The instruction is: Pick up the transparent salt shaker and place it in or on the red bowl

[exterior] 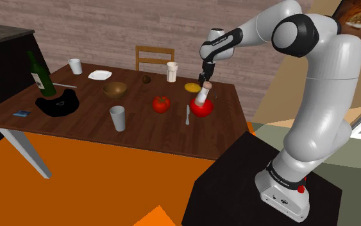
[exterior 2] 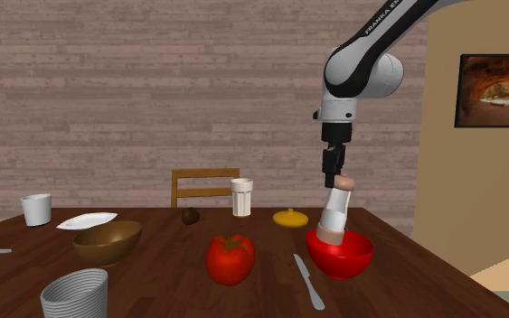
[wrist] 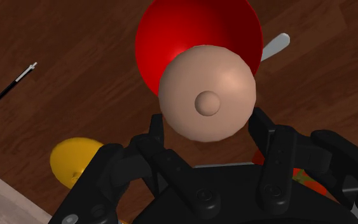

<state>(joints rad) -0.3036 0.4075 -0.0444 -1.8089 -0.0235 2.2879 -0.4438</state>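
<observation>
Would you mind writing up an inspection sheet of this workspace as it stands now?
Surface: dark wooden table, crowded.
Job's things: salt shaker tilted, pale cap up, base inside the red bowl.
Clutter: tomato, knife, brown bowl, ribbed cup, green bottle.
End effector: just above the shaker's cap; grip cannot be told.
Cables: nothing seen.
Surroundings: wooden chair, plank wall, framed picture.

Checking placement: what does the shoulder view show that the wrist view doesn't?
The shoulder view adds the arm, bottle, brown bowl and ribbed cup, plus the shaker tilted with its base in the red bowl. The wrist view adds a black pen and the knob on the shaker's cap. Both share the shaker, red bowl and yellow item beside it.
</observation>
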